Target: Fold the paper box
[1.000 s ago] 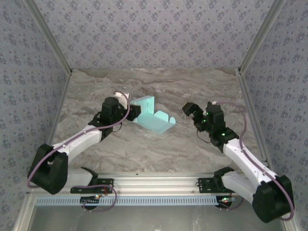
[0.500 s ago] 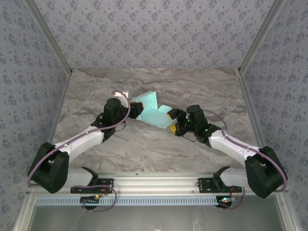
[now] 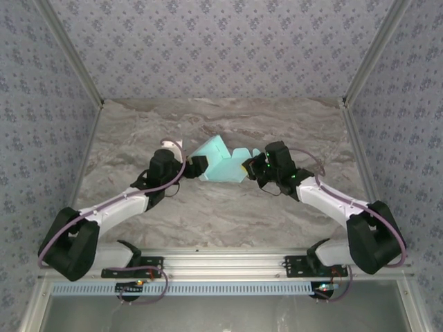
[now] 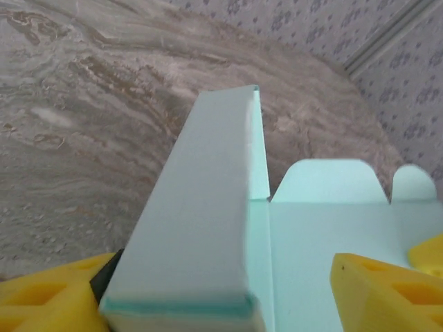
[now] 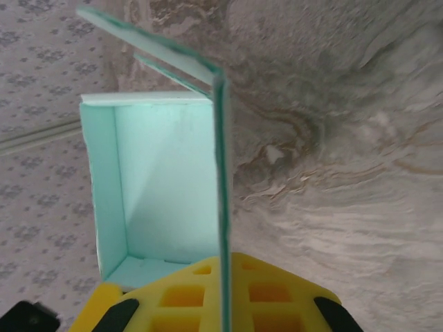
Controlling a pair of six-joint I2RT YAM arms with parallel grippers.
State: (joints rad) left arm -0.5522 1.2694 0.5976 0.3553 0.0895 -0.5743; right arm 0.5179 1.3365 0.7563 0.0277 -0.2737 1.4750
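The right gripper point(image 3: 247, 168) has swung in, pinching a flap of the paper box point(image 3: 220, 160); the left gripper point(image 3: 199, 164) gapes wide, apparently handing over the fold.

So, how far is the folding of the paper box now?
Done: a side wall of the paper box stands folded up. In hand: the right tool is shut on a thin panel edge, the left tool stands open around the wall. Left: the tabbed flaps are not tucked in.

The paper box point(image 3: 220, 162) is thin matt aqua card, and the table point(image 3: 208, 214) looks like smooth grey marble.
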